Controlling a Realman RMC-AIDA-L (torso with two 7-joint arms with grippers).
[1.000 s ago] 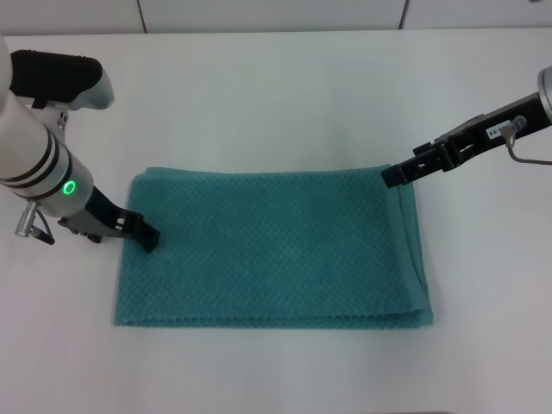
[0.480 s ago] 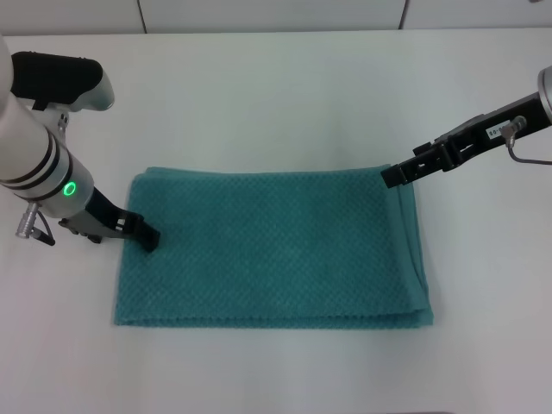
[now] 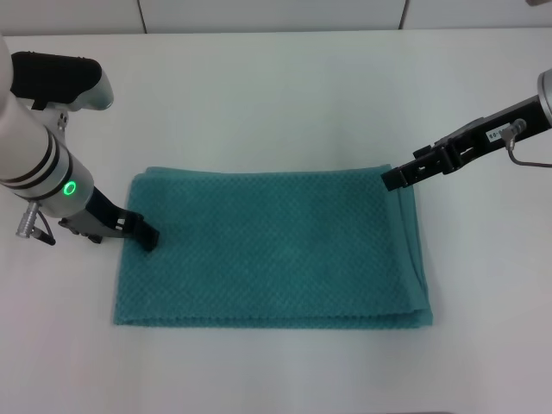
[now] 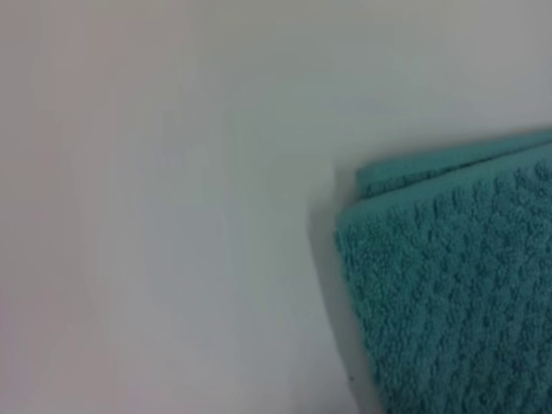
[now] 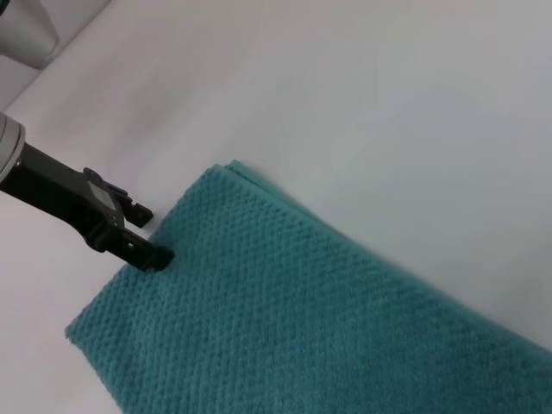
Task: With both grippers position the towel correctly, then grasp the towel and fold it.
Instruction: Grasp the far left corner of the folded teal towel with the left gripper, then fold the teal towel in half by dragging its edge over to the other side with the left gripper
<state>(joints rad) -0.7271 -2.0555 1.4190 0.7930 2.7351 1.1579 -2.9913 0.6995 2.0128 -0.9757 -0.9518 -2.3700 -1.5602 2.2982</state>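
The towel (image 3: 272,248) lies flat, already layered, across the lower centre of the head view. The left gripper (image 3: 148,238) presses on its left edge and the right gripper (image 3: 392,178) on its upper-right corner; both claws are spread wide open. A grab may catch only the top layer, skewing the fold

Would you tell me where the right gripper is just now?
In the head view, the right gripper sits at the towel's far right corner, opposite the left gripper.
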